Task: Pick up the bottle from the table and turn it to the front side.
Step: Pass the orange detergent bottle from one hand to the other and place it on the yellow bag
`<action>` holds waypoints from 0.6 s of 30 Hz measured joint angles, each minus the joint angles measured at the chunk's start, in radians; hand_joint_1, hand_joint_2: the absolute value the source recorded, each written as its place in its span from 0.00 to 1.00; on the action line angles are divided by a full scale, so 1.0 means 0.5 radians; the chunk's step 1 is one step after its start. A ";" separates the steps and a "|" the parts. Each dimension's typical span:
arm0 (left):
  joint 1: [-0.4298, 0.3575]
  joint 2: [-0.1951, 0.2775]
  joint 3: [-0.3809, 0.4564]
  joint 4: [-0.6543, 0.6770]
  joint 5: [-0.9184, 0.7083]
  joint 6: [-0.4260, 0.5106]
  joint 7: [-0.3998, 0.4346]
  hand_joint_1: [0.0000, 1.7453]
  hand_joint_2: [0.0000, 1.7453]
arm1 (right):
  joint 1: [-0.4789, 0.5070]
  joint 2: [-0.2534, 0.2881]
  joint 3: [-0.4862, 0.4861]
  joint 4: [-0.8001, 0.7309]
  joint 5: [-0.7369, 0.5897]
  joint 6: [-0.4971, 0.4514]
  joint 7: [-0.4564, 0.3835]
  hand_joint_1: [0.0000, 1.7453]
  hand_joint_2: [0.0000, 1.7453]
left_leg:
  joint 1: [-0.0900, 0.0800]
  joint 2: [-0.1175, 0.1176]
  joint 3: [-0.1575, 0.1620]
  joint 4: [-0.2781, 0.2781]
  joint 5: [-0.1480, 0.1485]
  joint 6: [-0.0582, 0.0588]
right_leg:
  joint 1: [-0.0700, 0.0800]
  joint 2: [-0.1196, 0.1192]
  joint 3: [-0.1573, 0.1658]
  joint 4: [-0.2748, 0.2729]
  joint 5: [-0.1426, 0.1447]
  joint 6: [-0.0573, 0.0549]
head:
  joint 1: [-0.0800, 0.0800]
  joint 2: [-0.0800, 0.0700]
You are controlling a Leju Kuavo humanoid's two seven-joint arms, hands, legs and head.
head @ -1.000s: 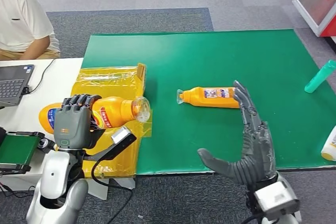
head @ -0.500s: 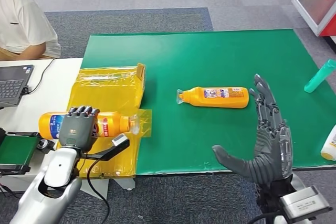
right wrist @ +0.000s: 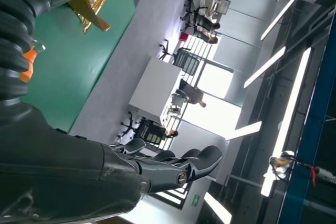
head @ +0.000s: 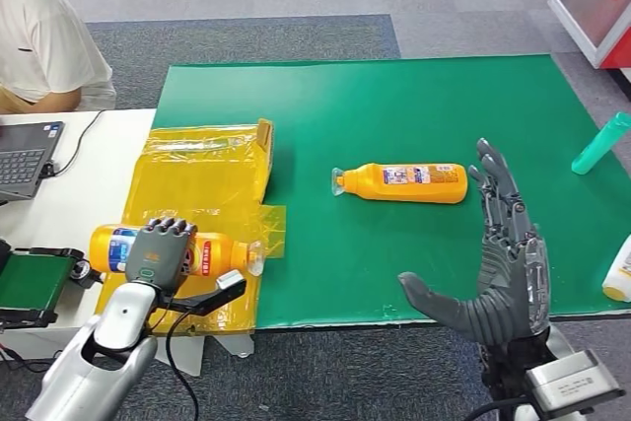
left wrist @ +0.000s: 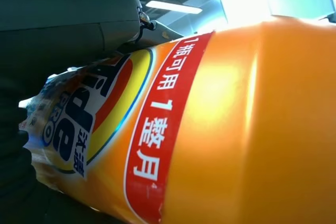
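An orange bottle lies on its side near the middle of the green mat, its clear cap end pointing left and its base to the right, with a small label on the upper side. It touches nothing else. A second orange bottle lies level at the near left, over the yellow wrapping, gripped around its middle by the left hand; its red, yellow and blue label shows.

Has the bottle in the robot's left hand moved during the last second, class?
Yes. The held bottle has come down in the left hand, judged against the yellow box: it now lies low over the box's near edge, cap pointing right.
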 joint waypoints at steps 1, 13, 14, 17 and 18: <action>-0.009 -0.015 -0.002 0.017 0.000 0.000 -0.010 1.00 1.00 | 0.000 0.000 0.000 0.000 -0.001 0.001 0.000 0.00 1.00 | 0.000 0.000 0.000 0.000 0.000 0.000 | 0.000 0.000 0.000 0.000 0.000 0.000 | 0.000 0.000; -0.158 -0.269 -0.013 0.188 0.000 -0.020 -0.057 1.00 1.00 | -0.001 0.005 0.027 0.000 -0.010 0.013 -0.003 0.00 1.00 | 0.000 0.000 0.000 0.000 0.000 0.000 | 0.000 0.000 0.000 0.000 0.001 0.001 | 0.000 0.000; -0.161 -0.275 -0.013 0.192 0.000 -0.020 -0.058 1.00 1.00 | -0.001 0.005 0.027 0.000 -0.010 0.013 -0.004 0.00 1.00 | 0.000 0.000 0.000 0.000 0.000 0.000 | 0.000 0.000 0.000 0.000 0.001 0.001 | 0.000 0.000; -0.164 -0.290 -0.013 0.203 0.000 -0.020 -0.058 1.00 1.00 | -0.001 0.005 0.028 0.000 -0.011 0.013 -0.005 0.00 1.00 | 0.000 0.000 0.000 0.000 0.000 0.000 | 0.000 0.000 0.000 0.000 0.001 0.001 | 0.000 0.000; -0.164 -0.293 -0.013 0.207 0.000 -0.020 -0.059 1.00 1.00 | -0.001 0.005 0.028 0.000 -0.011 0.013 -0.005 0.00 1.00 | 0.000 0.000 0.000 0.000 0.000 0.000 | 0.000 0.000 0.000 0.000 0.001 0.001 | 0.000 0.000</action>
